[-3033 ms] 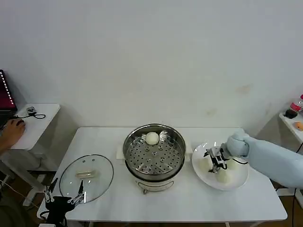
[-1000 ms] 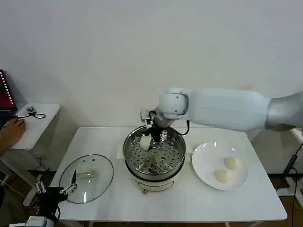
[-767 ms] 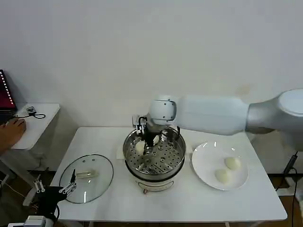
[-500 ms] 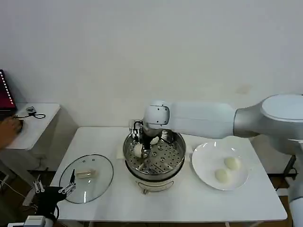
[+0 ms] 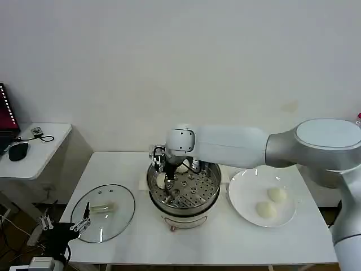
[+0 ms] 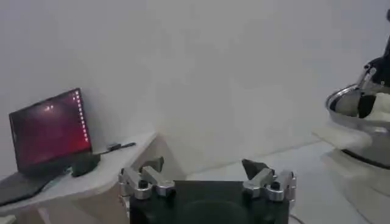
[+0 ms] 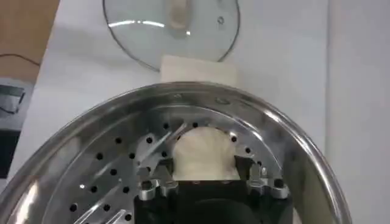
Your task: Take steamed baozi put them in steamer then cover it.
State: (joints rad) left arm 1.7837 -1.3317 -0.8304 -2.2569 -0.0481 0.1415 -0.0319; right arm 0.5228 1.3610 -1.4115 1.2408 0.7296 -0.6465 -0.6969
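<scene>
- White bench.
- On it, the steamer at the middle.
- Glass lid at its left.
- White plate at its right.

Bright even light, glare on steamer rim.

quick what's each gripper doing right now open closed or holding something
Left gripper: open, empty, parked high off the table's front-left corner.
Right gripper: open, empty, down inside the steamer.
</scene>
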